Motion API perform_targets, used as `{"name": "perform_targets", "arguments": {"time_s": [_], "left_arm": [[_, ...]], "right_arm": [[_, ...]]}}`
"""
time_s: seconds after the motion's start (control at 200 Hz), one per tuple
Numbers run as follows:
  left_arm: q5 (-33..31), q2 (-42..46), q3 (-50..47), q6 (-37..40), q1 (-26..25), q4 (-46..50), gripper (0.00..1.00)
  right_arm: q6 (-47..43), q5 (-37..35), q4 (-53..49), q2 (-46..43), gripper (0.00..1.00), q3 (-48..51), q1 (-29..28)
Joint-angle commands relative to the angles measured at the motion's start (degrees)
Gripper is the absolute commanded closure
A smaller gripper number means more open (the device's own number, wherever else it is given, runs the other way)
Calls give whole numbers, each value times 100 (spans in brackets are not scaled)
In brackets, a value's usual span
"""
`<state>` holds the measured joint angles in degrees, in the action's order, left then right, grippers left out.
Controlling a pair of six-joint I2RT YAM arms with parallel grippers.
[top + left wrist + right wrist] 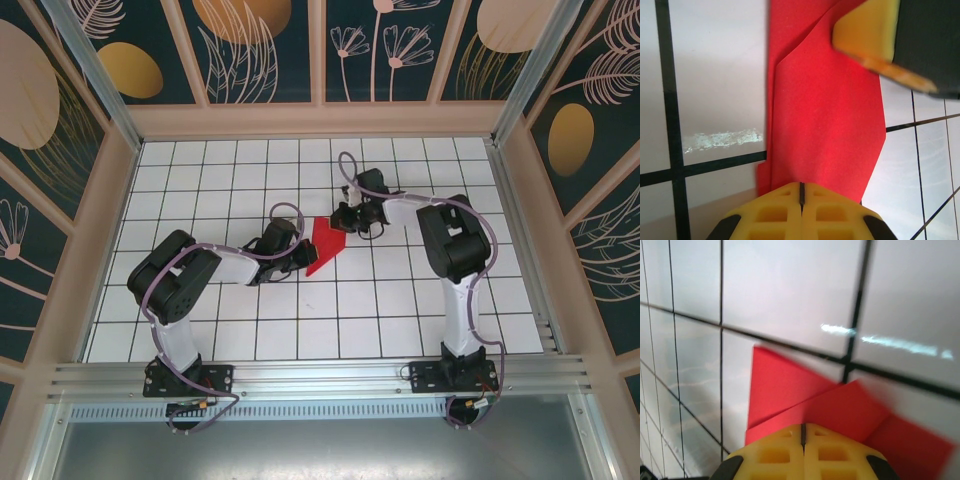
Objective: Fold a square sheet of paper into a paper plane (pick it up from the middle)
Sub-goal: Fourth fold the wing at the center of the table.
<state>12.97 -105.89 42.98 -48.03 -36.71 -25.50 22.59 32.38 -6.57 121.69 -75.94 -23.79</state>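
A white gridded tabletop is seen from above, with two black robot arms reaching in toward its centre. Between them lies a thin, bright red sheet of paper, already folded into a creased wedge and resting flat on the tiles. In the overhead view its long axis runs roughly from 12 o'clock to 7 o'clock, with the narrow point at the near end.

The left end effector is placed at the wedge's 8 o'clock edge. The right end effector is placed at its 1 o'clock corner. Both touch the paper, so neither arm is nearer.

In the left wrist view, yellow fingers are seen pressed together, with the red paper spreading away from their tips toward 12 o'clock. The right wrist view shows the same closed yellow tips, with layered folds fanning out just beyond them. Whether the paper is pinched or merely pinned down cannot be told.
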Motion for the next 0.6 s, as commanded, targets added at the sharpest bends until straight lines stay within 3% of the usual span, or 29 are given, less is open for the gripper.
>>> {"name": "perform_targets", "arguments": {"time_s": [0.0, 0.18, 0.295, 0.595], "left_arm": [[-330, -343, -270, 144, 13, 959, 100], [-346, -306, -299, 127, 5, 915, 100], [-373, -292, -301, 123, 5, 915, 100], [-409, -260, -260, 110, 3, 868, 100]], "right_arm": [[-226, -938, 57, 259, 99, -269, 519], [-204, -1192, -224, 367, 99, -832, 729], [-203, -1232, -331, -12, 99, -926, 645], [378, -945, 92, -1049, 99, 289, -89]]}}
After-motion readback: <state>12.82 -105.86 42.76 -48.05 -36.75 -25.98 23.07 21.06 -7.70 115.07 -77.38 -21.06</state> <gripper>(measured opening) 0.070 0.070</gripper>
